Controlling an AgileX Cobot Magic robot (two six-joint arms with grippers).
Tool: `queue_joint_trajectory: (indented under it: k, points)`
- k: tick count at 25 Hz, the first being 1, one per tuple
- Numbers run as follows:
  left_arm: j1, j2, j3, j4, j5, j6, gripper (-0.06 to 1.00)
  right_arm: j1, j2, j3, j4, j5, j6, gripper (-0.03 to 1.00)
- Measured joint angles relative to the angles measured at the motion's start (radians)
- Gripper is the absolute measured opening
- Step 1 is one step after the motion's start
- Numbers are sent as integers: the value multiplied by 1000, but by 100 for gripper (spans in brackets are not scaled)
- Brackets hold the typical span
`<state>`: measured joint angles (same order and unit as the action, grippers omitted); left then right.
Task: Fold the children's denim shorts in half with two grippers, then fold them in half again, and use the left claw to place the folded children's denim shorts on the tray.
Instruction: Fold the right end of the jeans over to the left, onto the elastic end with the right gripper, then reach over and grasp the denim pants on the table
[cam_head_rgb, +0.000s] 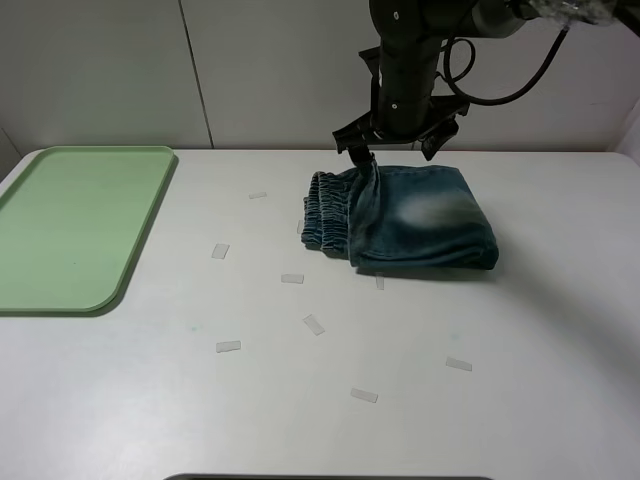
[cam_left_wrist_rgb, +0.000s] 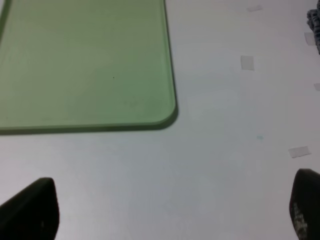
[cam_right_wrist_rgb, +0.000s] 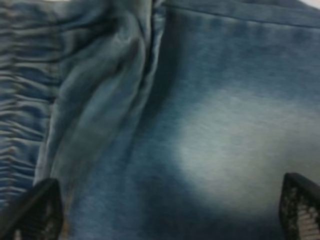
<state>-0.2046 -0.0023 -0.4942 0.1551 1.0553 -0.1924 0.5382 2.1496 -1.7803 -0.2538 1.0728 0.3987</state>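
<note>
The children's denim shorts (cam_head_rgb: 410, 225) lie folded into a compact bundle on the white table, right of centre, with the gathered waistband on their left side. My right gripper (cam_head_rgb: 398, 150) hangs over the bundle's far edge, jaws spread wide. A ridge of denim (cam_head_rgb: 368, 175) rises up against its left finger. In the right wrist view the right gripper (cam_right_wrist_rgb: 167, 212) is open over the shorts (cam_right_wrist_rgb: 200, 130), holding nothing. In the left wrist view the left gripper (cam_left_wrist_rgb: 167, 212) is open above bare table near a corner of the pale green tray (cam_left_wrist_rgb: 85, 60). The tray (cam_head_rgb: 70, 225) is empty at the left.
Several small pale tape strips (cam_head_rgb: 220, 251) are scattered over the table between tray and shorts. A sliver of the waistband (cam_left_wrist_rgb: 314, 20) shows at the edge of the left wrist view. A white wall stands behind the table.
</note>
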Motion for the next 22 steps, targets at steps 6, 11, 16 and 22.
queue_joint_trajectory:
  k: [6,11,16,22]
  points:
    - [0,0,0,0,0,0,91,0,0,0,11,-8,5,69]
    - [0,0,0,0,0,0,91,0,0,0,10,-6,-19,69]
    - [0,0,0,0,0,0,91,0,-9,0,10,94,-92,69]
    - [0,0,0,0,0,0,91,0,-85,0,26,138,-164,69]
